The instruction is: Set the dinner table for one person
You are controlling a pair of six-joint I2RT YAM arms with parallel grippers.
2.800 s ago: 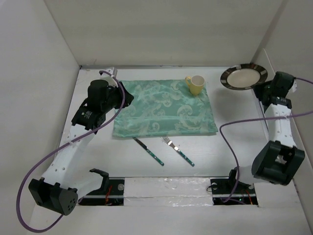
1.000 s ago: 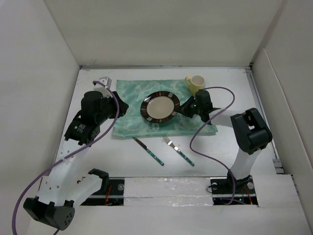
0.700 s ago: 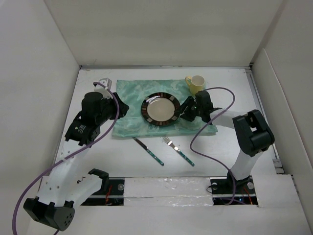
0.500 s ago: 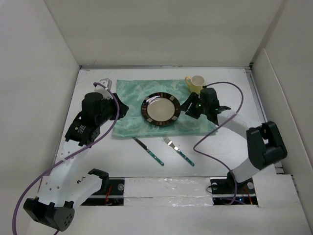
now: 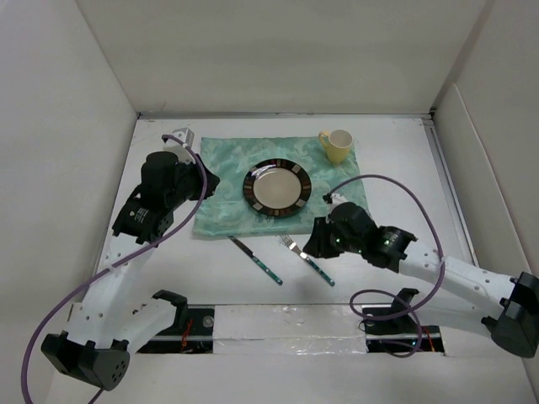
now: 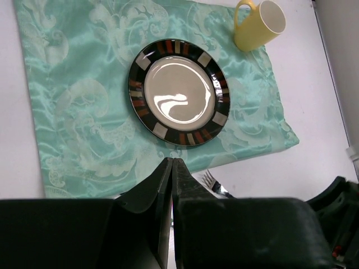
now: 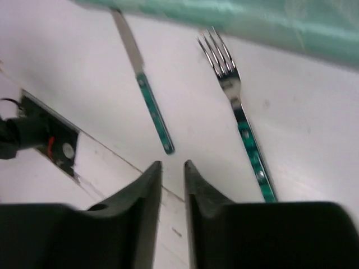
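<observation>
The dinner table is the wide white top under everything, walled in by white panels. On it I count one green patterned cloth, spread flat toward the far side. One dark-rimmed plate sits on the middle of the cloth, and one yellow mug stands upright at its far right corner.

On the bare white in front of the cloth lie one knife and one fork, side by side and apart, both slanted, with green handles toward the arms.

There are two arms. The left gripper hangs over the cloth's left edge with its fingers pressed together on nothing. The right gripper hovers low above the fork and knife, with a narrow gap between its fingers, also empty.
</observation>
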